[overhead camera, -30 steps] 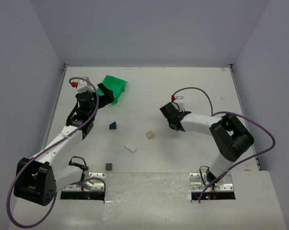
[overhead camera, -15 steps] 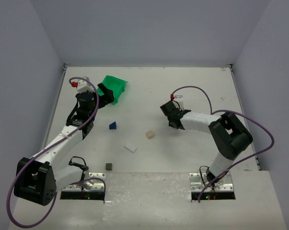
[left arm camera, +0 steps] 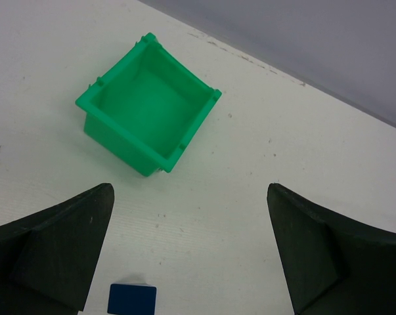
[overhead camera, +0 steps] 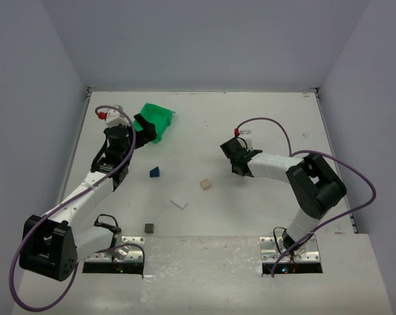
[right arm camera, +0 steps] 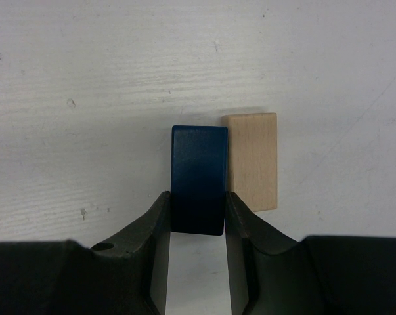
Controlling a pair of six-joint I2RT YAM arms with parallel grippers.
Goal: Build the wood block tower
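The white table (overhead camera: 204, 125) carries a green bin (overhead camera: 157, 120) standing open side up toward its far left. Four small pieces are spread apart nearer the arms: a blue wedge (overhead camera: 155, 172), a tan cube (overhead camera: 205, 185), a white slab (overhead camera: 178, 202) and, nearest the front edge, a dark cube (overhead camera: 148, 228). On the right side a tan block (right arm camera: 251, 161) lies flat on the table, its long side against a blue block (right arm camera: 198, 177).
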